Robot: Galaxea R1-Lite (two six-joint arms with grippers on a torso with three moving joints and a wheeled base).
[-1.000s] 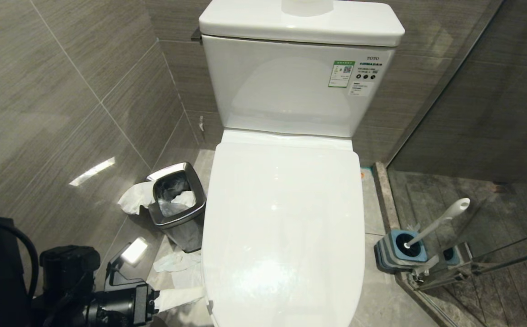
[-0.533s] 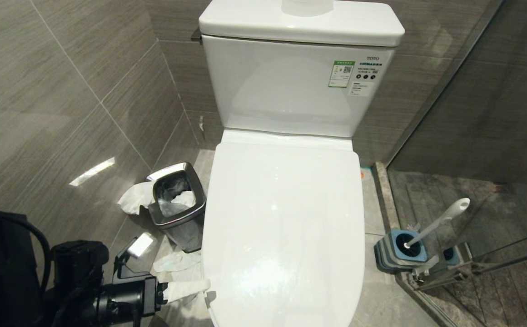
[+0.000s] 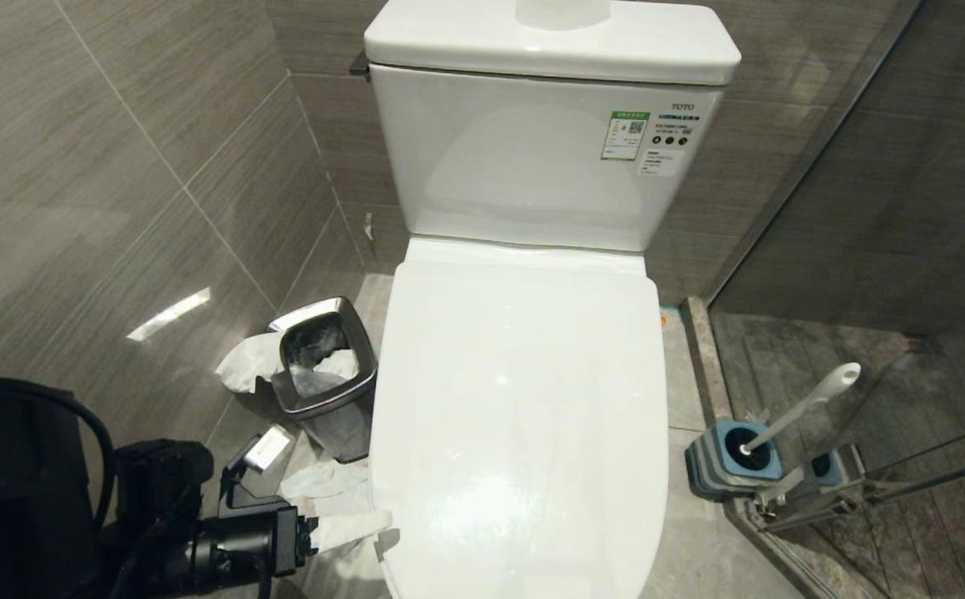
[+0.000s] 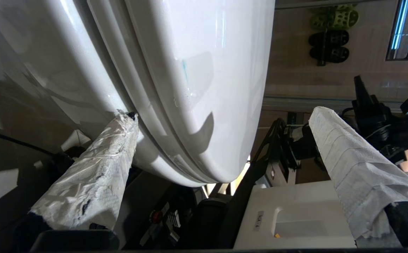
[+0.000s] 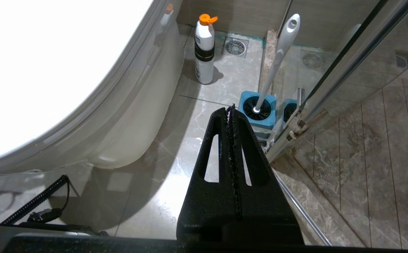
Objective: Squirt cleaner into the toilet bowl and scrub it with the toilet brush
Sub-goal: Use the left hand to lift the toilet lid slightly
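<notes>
**Left pincer at the rim of the closed toilet**

The toilet bowl [image 3: 524, 399] is sitting with its white lid down, its tank standing against the grey tiled wall. The left pincer [image 3: 366, 526] is reaching in from the lower left of the head view, its paper-wrapped fingers [image 4: 95, 182] spread wide and grasping nothing. In the left wrist view, one wrapped finger is resting its tip against the edge where lid and seat meet the porcelain, while the other finger is standing well apart, off the front of the bowl. A faint turquoise streak of cleaner [image 4: 184, 70] is showing on the lid's outer surface.

The toilet brush [image 3: 799, 412] is leaning in its blue-and-grey holder [image 3: 732, 462] on the floor to the right of the bowl, just beside the glass shower partition [image 3: 882, 249]. The right pincer [image 5: 231, 116] is hanging low over the floor near that holder, its black fingers clenched together on nothing. A white bottle with an orange cap [image 5: 204, 49] is standing on the floor beside the bowl's base. A small steel waste bin [image 3: 324, 378] is sitting left of the bowl, with crumpled paper around it.
</notes>
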